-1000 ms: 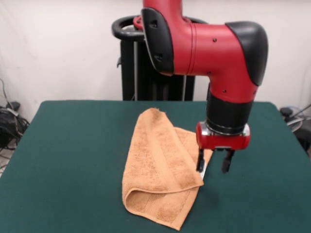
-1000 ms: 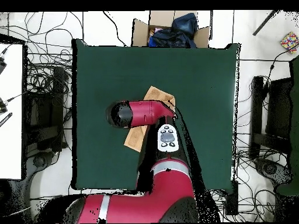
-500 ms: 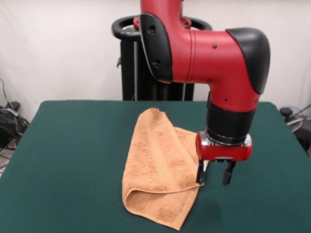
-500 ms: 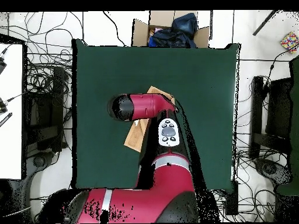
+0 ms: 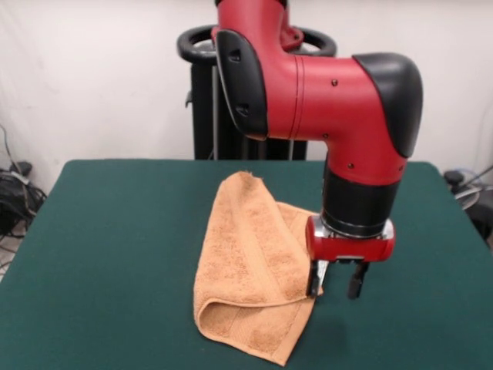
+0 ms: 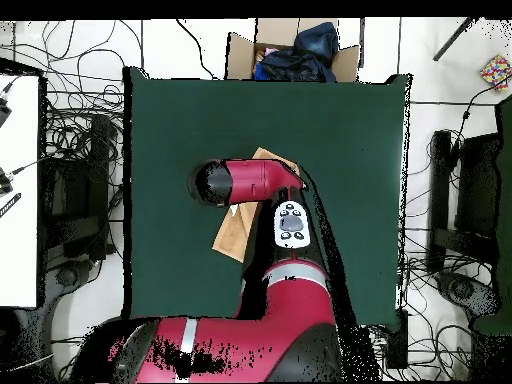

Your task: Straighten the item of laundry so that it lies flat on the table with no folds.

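Note:
The orange-tan towel [image 5: 250, 270] lies folded over on itself in the middle of the dark green table [image 5: 115, 231], with a thick fold along its near edge. My gripper [image 5: 333, 282] hangs low at the towel's right edge. It is open, and its left finger [image 5: 312, 279] stands right beside the towel's right corner, where a small white bit shows. It holds nothing. In the overhead view the arm covers most of the towel [image 6: 234, 233] on the table [image 6: 340, 150], and the gripper is hidden under the wrist.
The black pedestal [image 5: 212, 100] stands behind the table's far edge. In the overhead view a cardboard box with dark cloth [image 6: 290, 50] sits beyond the table, and cables and stands surround it. A white surface [image 6: 18, 190] lies to the left.
My gripper has moved nearly level towards the front camera and shifted slightly towards the towel's right edge. The towel has not moved.

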